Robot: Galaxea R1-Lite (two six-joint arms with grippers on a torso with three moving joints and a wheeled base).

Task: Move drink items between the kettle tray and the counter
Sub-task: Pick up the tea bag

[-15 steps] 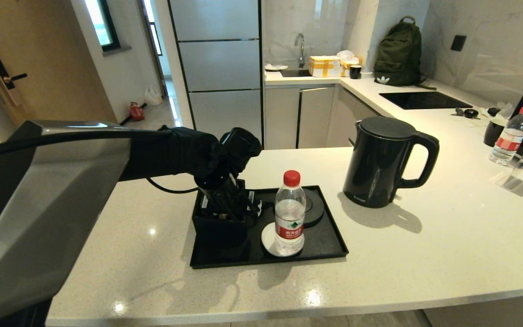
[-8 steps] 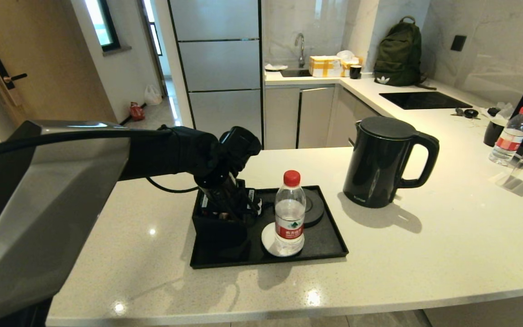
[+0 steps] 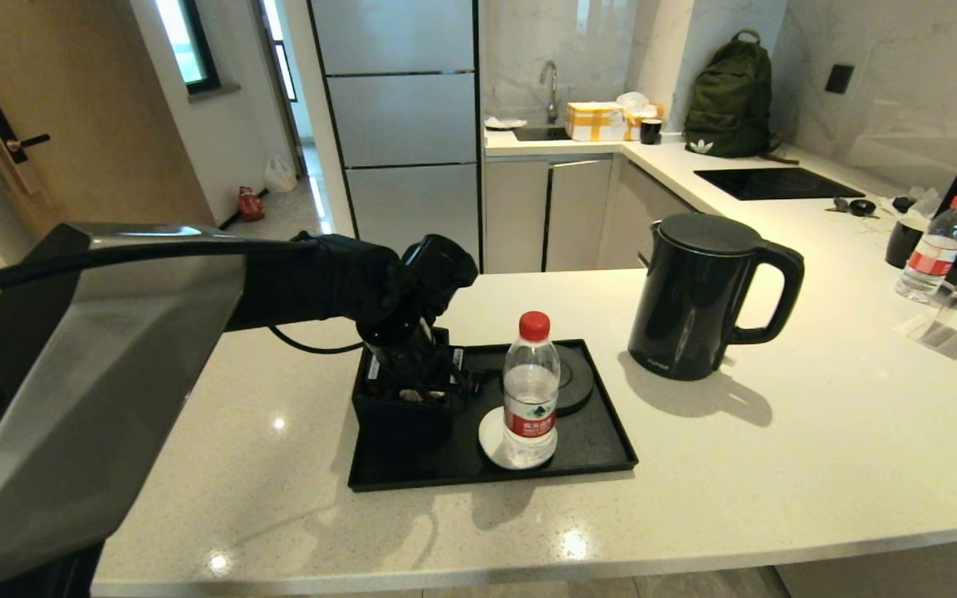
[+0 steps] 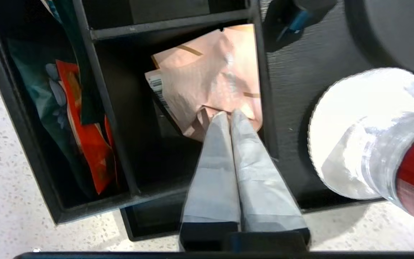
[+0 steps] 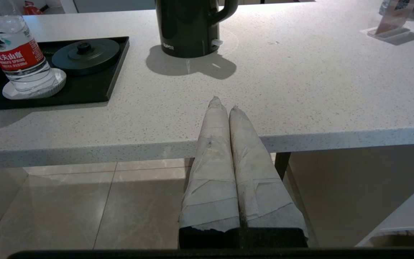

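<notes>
My left gripper (image 4: 229, 114) reaches down into the black compartmented box (image 4: 99, 82) on the kettle tray (image 3: 586, 448), shut on the crumpled edge of the pale pink sachet (image 4: 207, 79), which still lies in its compartment. In the head view the left gripper (image 3: 424, 386) dips into the box (image 3: 399, 415). The black kettle (image 3: 699, 295) stands upright on the counter (image 3: 777, 465), right of the tray, off its round base (image 3: 571, 378). Shut and holding nothing, my right gripper (image 5: 225, 102) hangs parked at the counter's front edge.
A clear water bottle (image 3: 531, 390) with a red cap stands on a white coaster (image 4: 354, 108) in the tray, close to the box. Orange and teal packets (image 4: 84, 144) fill a neighbouring compartment. Another bottle (image 3: 934, 249) stands at the far right.
The left gripper's fingers have closed on the pink sachet inside the box. Kettle, bottle and right arm have not moved.
</notes>
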